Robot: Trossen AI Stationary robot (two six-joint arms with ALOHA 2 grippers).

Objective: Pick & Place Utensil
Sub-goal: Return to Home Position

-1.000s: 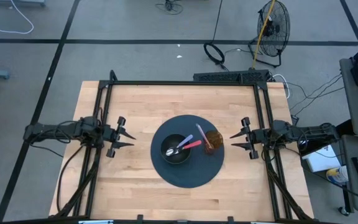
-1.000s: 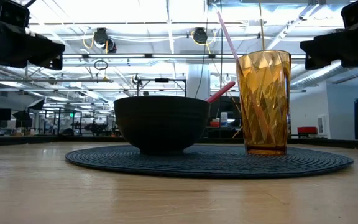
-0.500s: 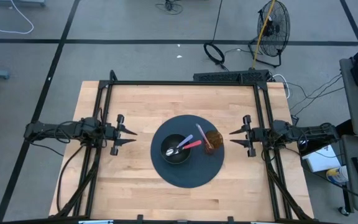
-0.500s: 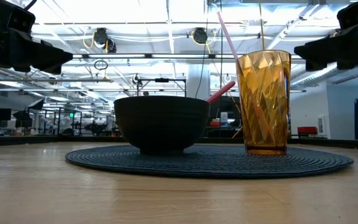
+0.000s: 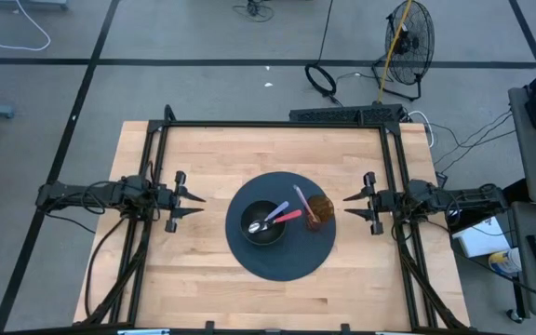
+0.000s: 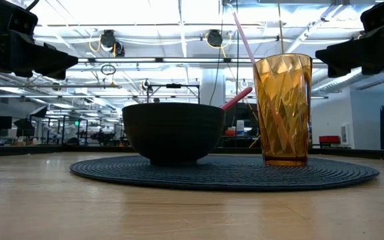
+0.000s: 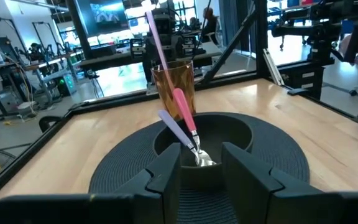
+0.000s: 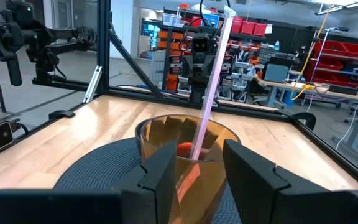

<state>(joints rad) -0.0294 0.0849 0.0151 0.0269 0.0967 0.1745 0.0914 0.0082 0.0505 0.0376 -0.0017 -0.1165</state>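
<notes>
Where one dark mat (image 5: 282,265) lies on the wooden table (image 5: 203,274), one black bowl (image 5: 247,230) holds two spoons (blue spoon (image 5: 275,215), pink spoon (image 5: 291,216)); one brown cup (image 5: 322,208) with one pink straw (image 5: 301,200) just right of the bowl. Low view: bowl wall hides the spoon heads. The left gripper (image 5: 194,206) and right gripper (image 5: 347,206) flank the bowl, well apart, fingers spread, empty; floor fan (image 5: 405,37) beyond.

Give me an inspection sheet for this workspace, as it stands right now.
Surface: wooden table, round dark mat at centre.
Job's things: black bowl on the mat, holding lavender-handled spoon and pink-handled utensil; brown cup upright beside it, pink straw inside.
Clutter: nothing seen.
Grippers: left gripper and right gripper at opposite table sides, fingers open, empty.
Cables: coiled cable on the floor beyond the table.
Surroundings: floor fan.
</notes>
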